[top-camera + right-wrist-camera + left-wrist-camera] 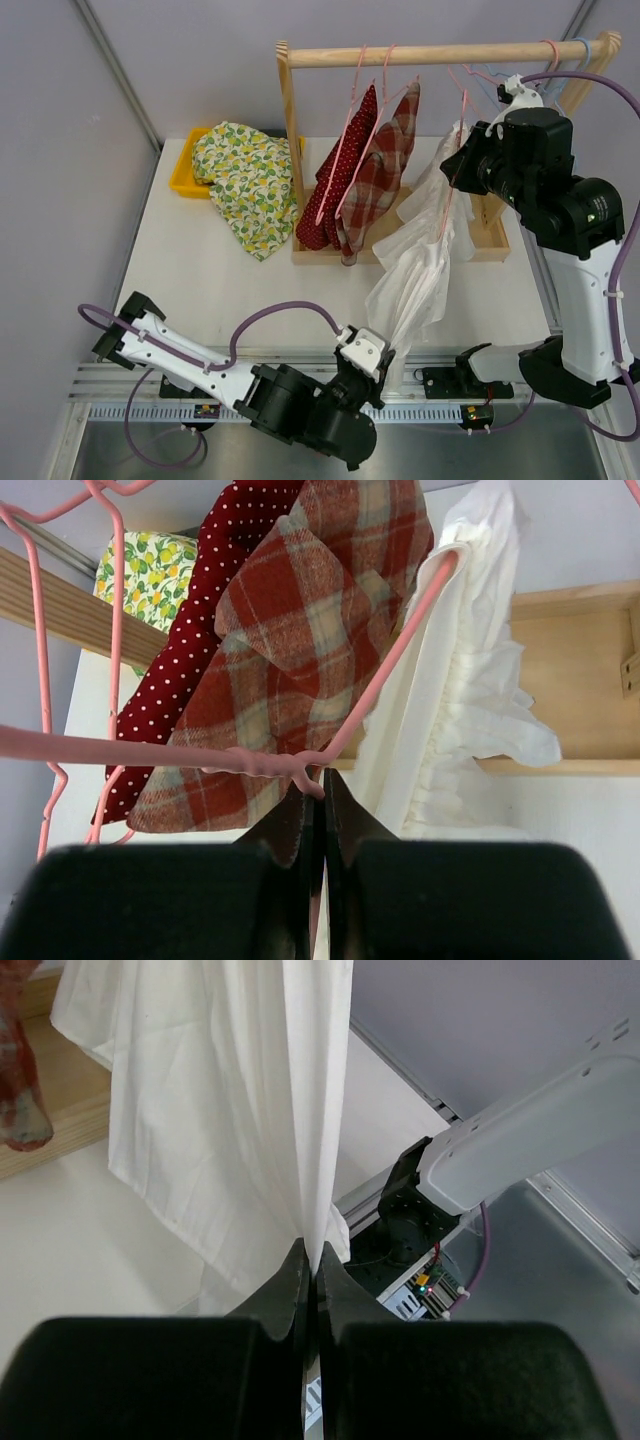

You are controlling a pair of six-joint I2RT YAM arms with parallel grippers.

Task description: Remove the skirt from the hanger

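Note:
A white skirt [420,255] hangs stretched from a pink hanger [455,185] down toward the table's front edge. My left gripper [372,352] is shut on the skirt's lower hem; in the left wrist view the white cloth [235,1100] runs into the closed jaws of the left gripper [311,1260]. My right gripper [462,160] is shut on the pink hanger; in the right wrist view the hanger wire [300,765] is pinched at the right gripper [316,780]. One hanger arm still sits inside the skirt's waistband [445,565].
A wooden rack [440,55] holds a red polka-dot garment [340,170] and a red plaid garment [385,165] on pink hangers left of the skirt. A yellow bin [185,180] with lemon-print cloth [245,175] sits at the back left.

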